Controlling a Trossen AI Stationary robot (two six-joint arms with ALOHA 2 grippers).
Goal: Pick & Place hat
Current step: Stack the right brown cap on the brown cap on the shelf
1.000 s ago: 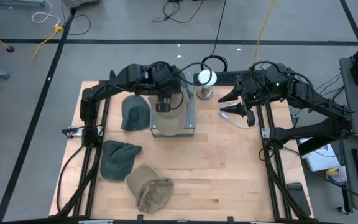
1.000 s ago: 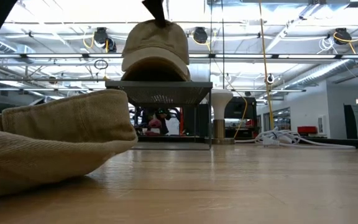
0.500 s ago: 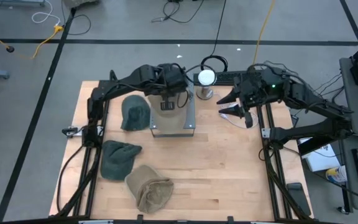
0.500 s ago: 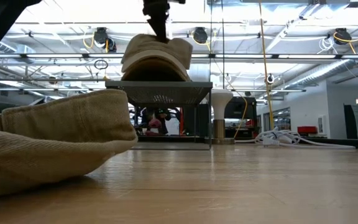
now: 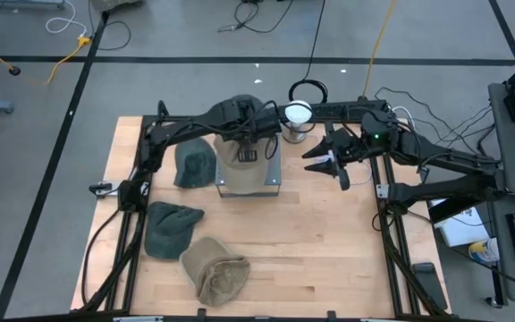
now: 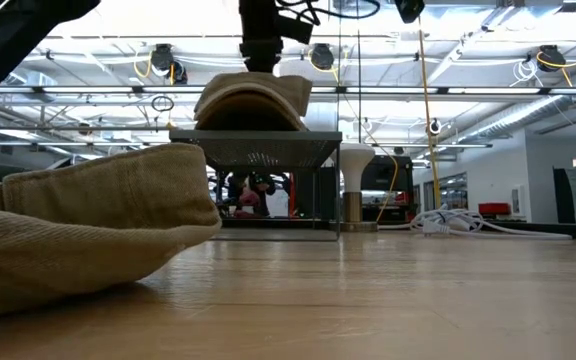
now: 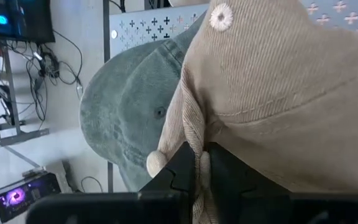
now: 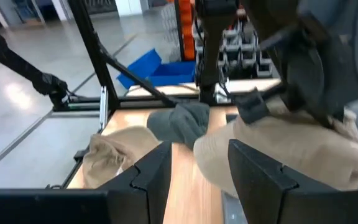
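A tan corduroy hat (image 5: 256, 169) sits on a raised perforated metal stand (image 5: 277, 175) at the table's far middle; in the low view the tan hat (image 6: 253, 100) rests by its brim on the stand top (image 6: 256, 148). My left gripper (image 5: 245, 150) is above it, shut on its cloth. My right gripper (image 5: 326, 162) hovers open to the right of the stand, its fingers pointing at the hat (image 8: 278, 149). A grey-green cap (image 7: 129, 118) lies just left of the stand. My left gripper (image 7: 199, 158) pinches a raised fold of the tan hat's crown (image 7: 194, 134) between its two fingers, off to one side of the top button (image 7: 220, 17). The fingers (image 6: 261, 50) come from above, pointing down. The hat sits low on the stand top, its crown squashed.
A grey-green cap (image 5: 193, 163), a second grey-green cap (image 5: 173, 228) and another tan corduroy hat (image 5: 215, 277) lie on the table's left half. A white ball-topped post (image 5: 297, 113) stands behind the stand. Cables (image 5: 338, 174) lie below the right gripper. Bare wood shows at the near right.
My left gripper has come down onto the stand and shifted slightly right, staying shut on the tan hat, whose crown has sunk and flattened. My right gripper has moved toward the table's left, closer to the stand, and has stayed open.
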